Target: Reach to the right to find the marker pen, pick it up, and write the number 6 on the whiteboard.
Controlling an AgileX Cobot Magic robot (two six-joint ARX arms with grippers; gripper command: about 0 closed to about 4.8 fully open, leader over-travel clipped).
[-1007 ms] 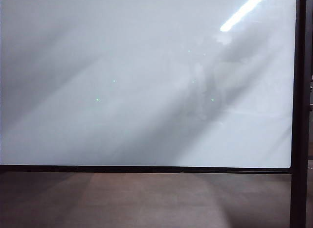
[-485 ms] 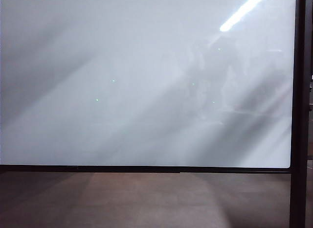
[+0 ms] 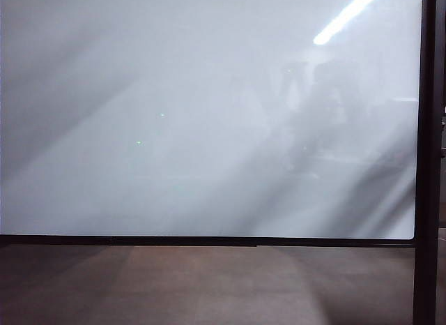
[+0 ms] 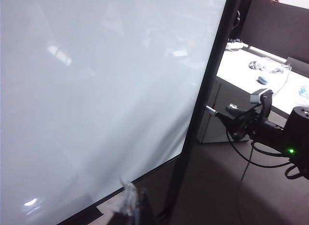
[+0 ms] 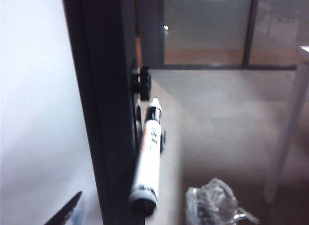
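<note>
Right end effector (image 4: 217, 113) beside the whiteboard's (image 3: 209, 130) post (image 5: 104, 114)
Its fingers stand apart, holding nothing; the marker pen (image 5: 148, 155) sits clipped to the post. Left end effector (image 4: 130, 205): only a wrapped fingertip shows, closed and empty.

We see dark print on the marker pen (image 5: 148, 152) barrel, too blurred to read; the whiteboard (image 3: 209, 116) carries no legible writing.
</note>
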